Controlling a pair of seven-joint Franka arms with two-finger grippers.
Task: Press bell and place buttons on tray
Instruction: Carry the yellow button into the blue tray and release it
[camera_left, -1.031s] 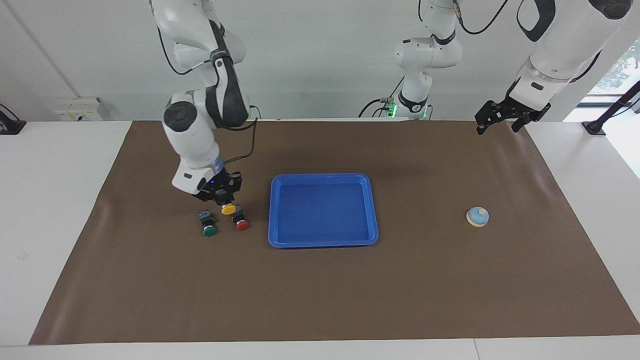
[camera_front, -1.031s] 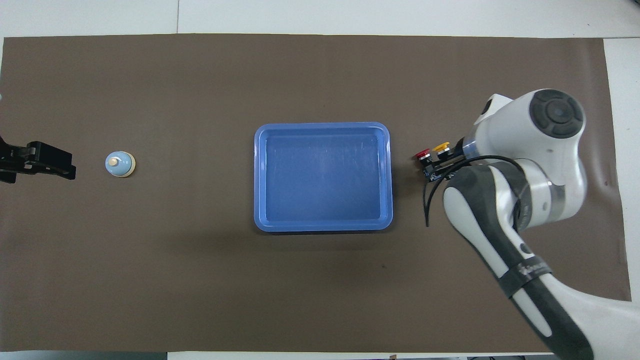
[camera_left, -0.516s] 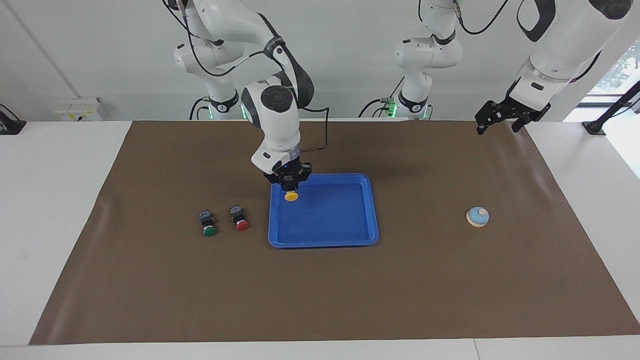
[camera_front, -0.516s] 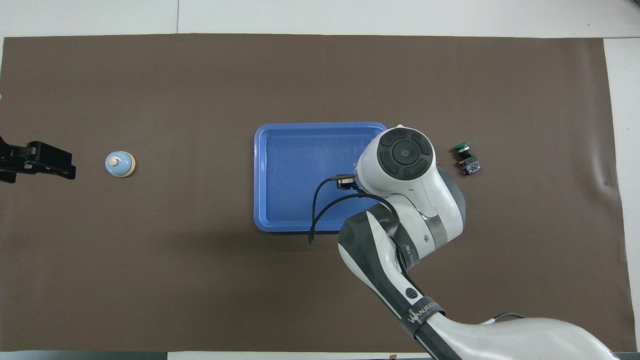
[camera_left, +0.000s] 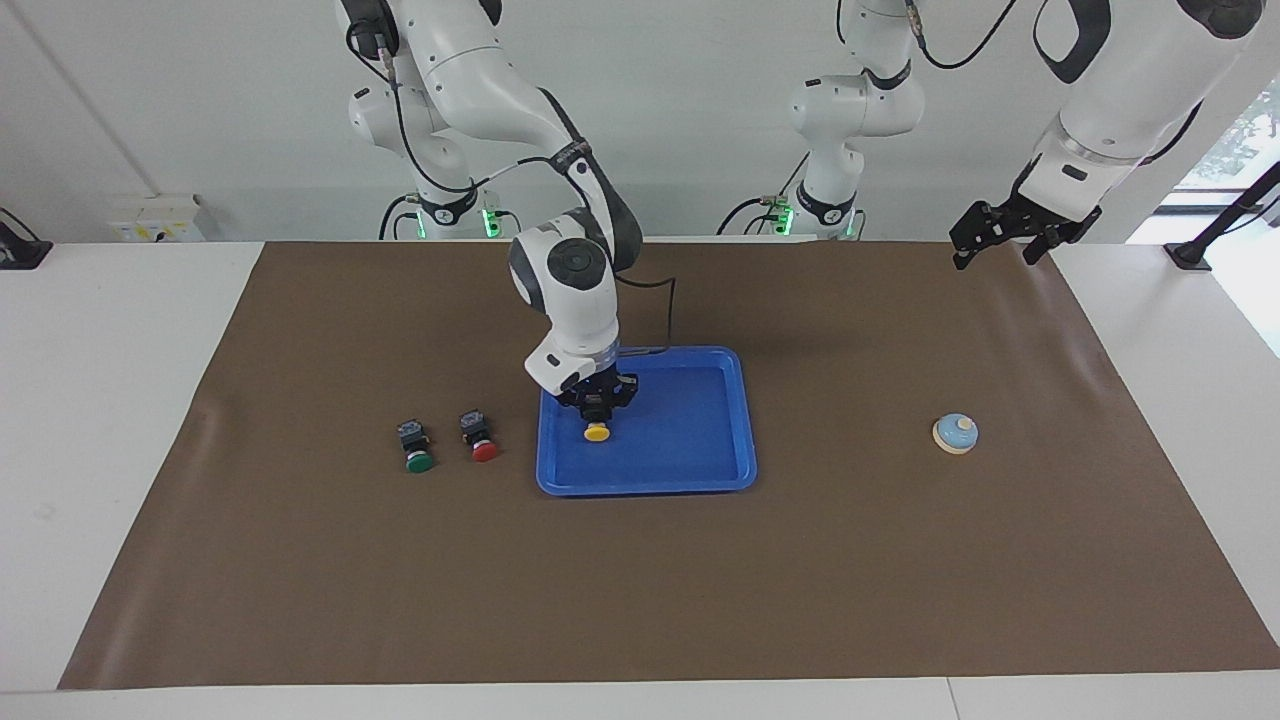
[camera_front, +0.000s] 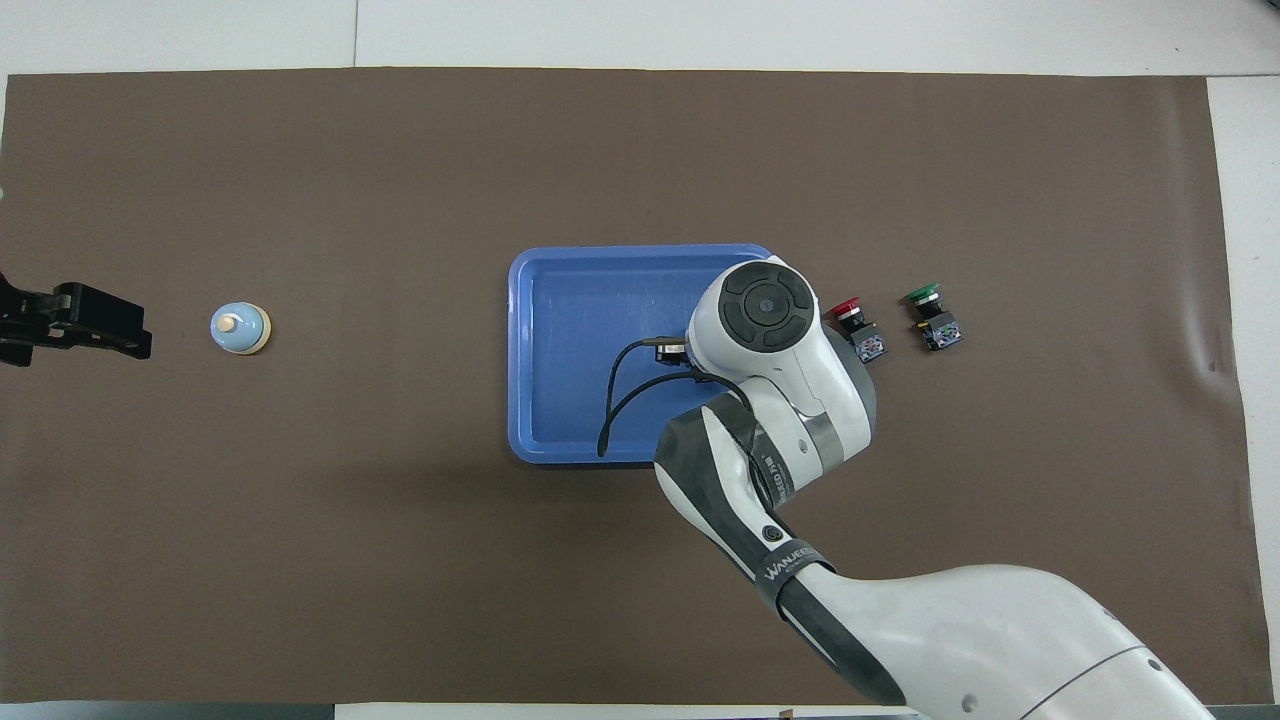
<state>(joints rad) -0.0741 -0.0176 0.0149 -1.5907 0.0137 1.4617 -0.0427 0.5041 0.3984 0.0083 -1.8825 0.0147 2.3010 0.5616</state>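
Two arms work over a white worktop (camera_left: 120, 420) spread with a brown mat (camera_left: 640, 580). Largest of the task's things is the tray (camera_left: 745, 420), a shallow blue rectangle with rounded corners and a raised rim, lying mid-mat. Over its end toward the right arm hangs the right claw (camera_left: 597, 408), low inside the rim and clenched on the black body of the yellow button (camera_left: 597, 432), whose round cap points sideways, away from the robots; whether the cap touches the floor I cannot tell. From overhead the arm's wrist hides both claw and button. The left claw (camera_left: 1003, 240) waits, spread wide and holding nothing, above the mat's edge at the left arm's end. Below it sits the bell (camera_left: 955, 433), a small light-blue dome with cream knob and rim. The red button (camera_left: 481, 438) and green button (camera_left: 415, 447), black blocky bodies with round caps, lie side by side on the mat, beside the tray, toward the right arm's end.
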